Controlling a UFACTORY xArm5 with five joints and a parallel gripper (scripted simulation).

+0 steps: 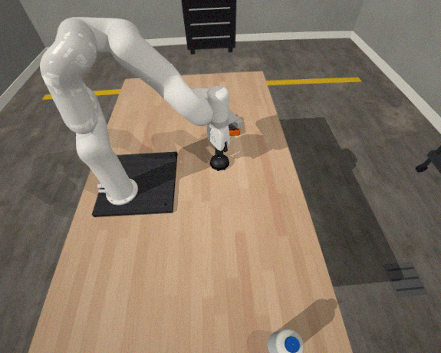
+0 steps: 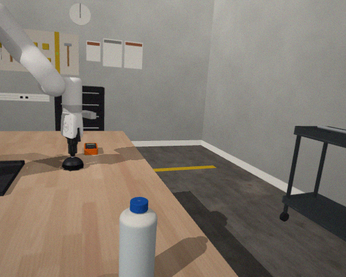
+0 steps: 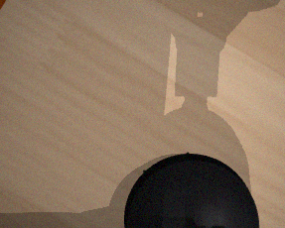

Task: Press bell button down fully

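The bell [image 1: 219, 163] is a black dome on the wooden table, right of the arm's black base plate. It also shows in the exterior view [image 2: 73, 164] and fills the bottom of the wrist view [image 3: 191, 193]. My gripper [image 1: 221, 151] is shut and empty, pointing straight down with its fingertips on the top of the bell [image 2: 71, 154]. The button itself is hidden under the fingertips. The fingers are not in the wrist view.
A small orange device [image 2: 91, 149] [image 1: 235, 131] lies just beyond the bell. A white bottle with a blue cap [image 2: 138, 238] stands at the near right table edge [image 1: 285, 342]. The black base plate [image 1: 139, 183] is to the left.
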